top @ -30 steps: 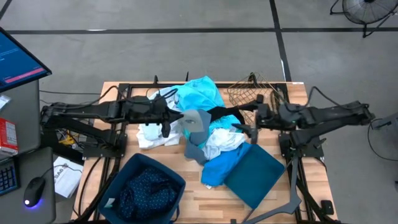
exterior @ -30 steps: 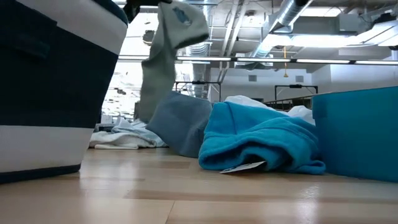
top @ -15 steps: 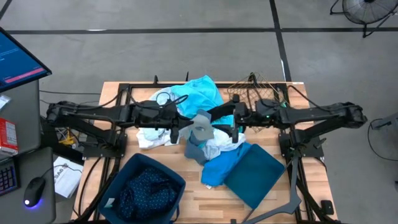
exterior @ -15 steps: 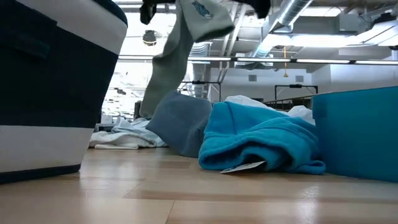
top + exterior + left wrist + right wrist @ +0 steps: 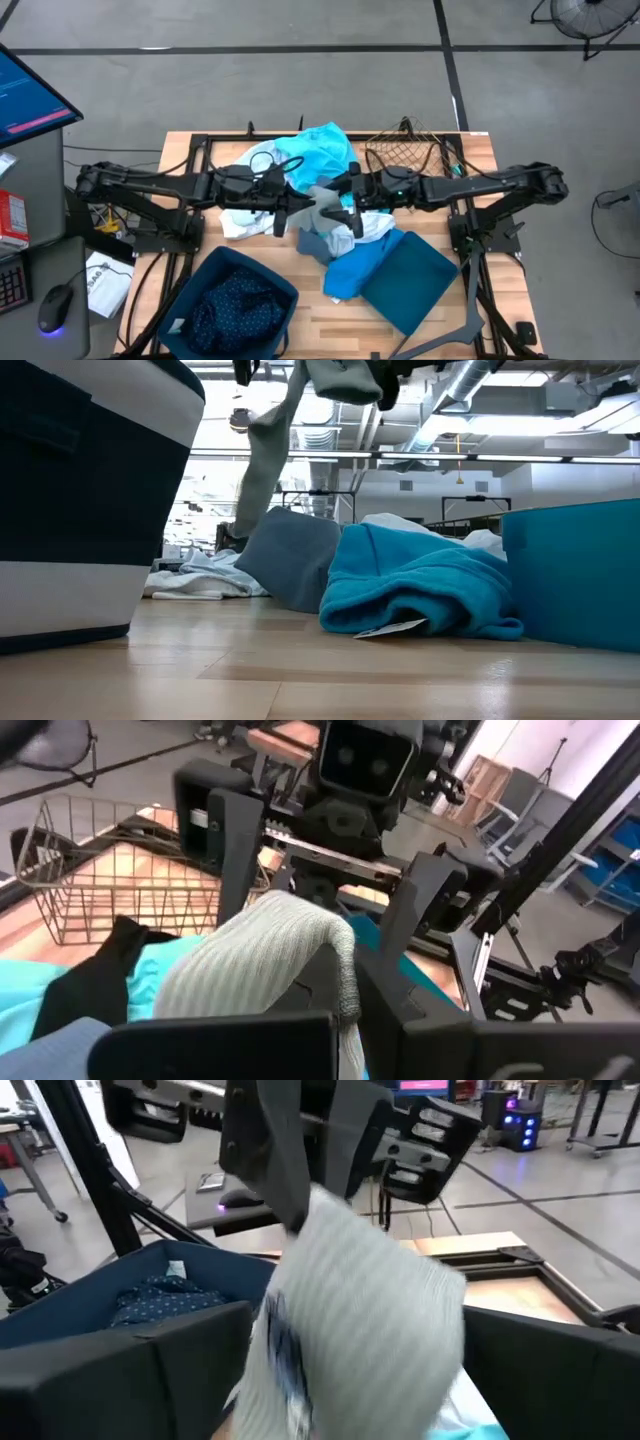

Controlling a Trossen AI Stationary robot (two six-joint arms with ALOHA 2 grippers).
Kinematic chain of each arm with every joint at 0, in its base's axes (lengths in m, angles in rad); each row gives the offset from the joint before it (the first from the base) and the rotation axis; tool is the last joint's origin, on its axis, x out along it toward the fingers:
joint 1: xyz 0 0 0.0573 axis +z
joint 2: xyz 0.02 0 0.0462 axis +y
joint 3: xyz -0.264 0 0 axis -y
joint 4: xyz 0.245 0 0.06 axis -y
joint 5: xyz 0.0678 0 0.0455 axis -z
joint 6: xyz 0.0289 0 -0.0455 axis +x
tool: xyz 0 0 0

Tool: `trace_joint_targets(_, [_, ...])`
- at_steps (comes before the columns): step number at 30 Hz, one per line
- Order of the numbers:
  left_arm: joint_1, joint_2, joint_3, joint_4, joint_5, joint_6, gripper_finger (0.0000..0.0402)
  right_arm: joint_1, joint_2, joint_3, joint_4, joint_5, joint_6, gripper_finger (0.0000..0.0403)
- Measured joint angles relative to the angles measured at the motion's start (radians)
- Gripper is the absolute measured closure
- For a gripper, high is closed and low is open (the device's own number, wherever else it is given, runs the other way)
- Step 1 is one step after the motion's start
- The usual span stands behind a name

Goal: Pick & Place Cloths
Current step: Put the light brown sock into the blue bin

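At the centre of the counter [image 5: 470,300] our left gripper [image 5: 296,197] has its jaws closed on the top edge of a grey ribbed knit cloth [image 5: 318,193], which it holds up in the air; in the low view that cloth [image 5: 275,450] hangs down in a long strip toward the pile. Our right gripper [image 5: 345,200] faces it from 3 o'clock with its jaws standing wide open on either side of the cloth's free end, not pinching yet.

We judge the step in hand to be a handover or a two-handed spread of this cloth. To do it well, we bring the right jaws fully around the fabric edge before closing, take a deep bite so the knit does not slip, and keep the left jaws shut until the right grip is firm.

Below the cloth lies the rest of the heap: a turquoise fleece cloth [image 5: 415,585], a slate-grey cloth [image 5: 290,555] and white cloths [image 5: 240,218]. At 7 o'clock a dark-teal plastic bin [image 5: 215,272] holds a navy dotted cloth [image 5: 235,305]; at 5 o'clock another teal bin [image 5: 410,280] lies tipped. A brown wire-mesh basket [image 5: 405,152] sits at 1 o'clock. We should lift high enough that the hanging tail clears the pile.
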Motion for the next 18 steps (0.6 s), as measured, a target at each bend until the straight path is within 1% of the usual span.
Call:
trace_joint_targets(2, [-0.002, 0.001, 0.000, -0.003, 0.001, 0.001, 0.0401, 0.005, 0.016, 0.026, -0.023, -0.001, 0.001, 0.0102])
trace_joint_targets(4, [-0.005, 0.000, 0.000, 0.005, 0.001, 0.001, 0.0401, 0.009, 0.023, 0.050, -0.052, -0.001, -0.003, 0.0145])
trace_joint_targets(6, [-0.005, 0.000, 0.000, 0.004, 0.001, 0.001, 0.0402, 0.010, 0.028, 0.073, -0.085, -0.007, -0.016, 0.0209])
trace_joint_targets(9, [-0.005, 0.000, 0.000, 0.009, 0.001, 0.001, 0.0401, 0.007, 0.028, 0.101, -0.149, -0.049, -0.025, 0.0330])
trace_joint_targets(10, [-0.005, 0.000, 0.000, 0.012, 0.001, 0.001, 0.0401, 0.003, 0.028, 0.108, -0.163, -0.066, -0.025, 0.0364])
trace_joint_targets(11, [-0.005, 0.000, 0.000, 0.014, 0.001, 0.001, 0.0401, -0.001, 0.027, 0.115, -0.173, -0.078, -0.024, 0.0380])
trace_joint_targets(15, [-0.005, 0.000, 0.000, 0.026, -0.001, 0.001, 0.0401, 0.008, 0.008, 0.139, -0.190, -0.078, 0.004, 0.0386])
trace_joint_targets(18, [-0.005, 0.000, 0.001, 0.041, -0.003, 0.019, 0.0399, 0.016, -0.029, 0.172, -0.253, -0.075, 0.011, 0.0395])
